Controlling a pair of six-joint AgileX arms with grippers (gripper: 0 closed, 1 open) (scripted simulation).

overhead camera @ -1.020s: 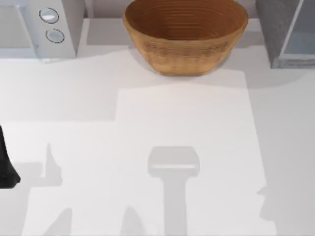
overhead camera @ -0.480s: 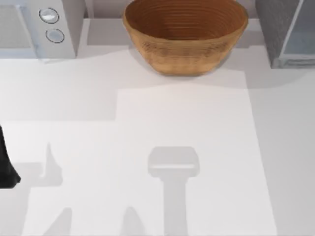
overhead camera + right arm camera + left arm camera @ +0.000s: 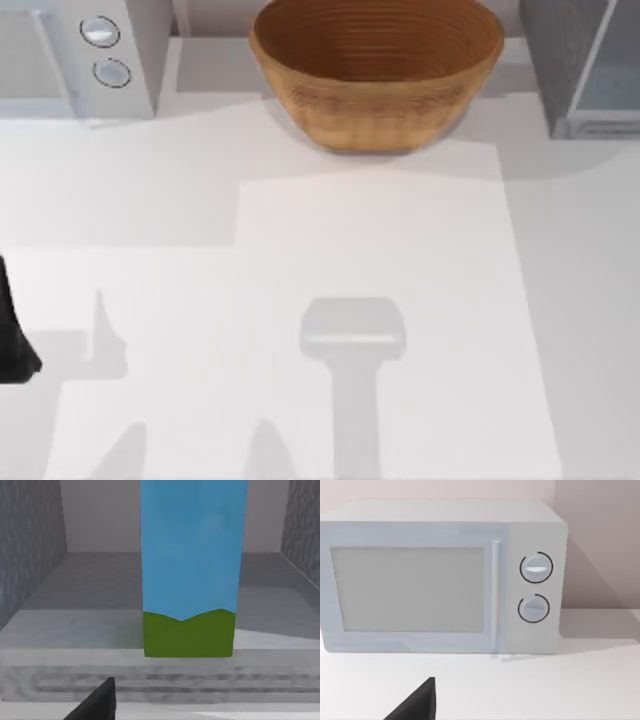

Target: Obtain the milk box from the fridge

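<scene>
Along the far edge of the bench [image 3: 300, 300] stand three bulky things: a white microwave [image 3: 80, 55] at the left corner, a wicker basket [image 3: 376, 70] in the middle, and the fridge [image 3: 585, 65] at the right corner. Open strips of bench lie between microwave and basket, and between basket and fridge. The whole near and middle stretch of bench lies open. Inside the fridge, the milk box [image 3: 189, 570] stands upright on the grey floor, with open room on both its sides before the dark speckled walls. A low front ledge lies across the fridge opening, just before the carton's green base.
</scene>
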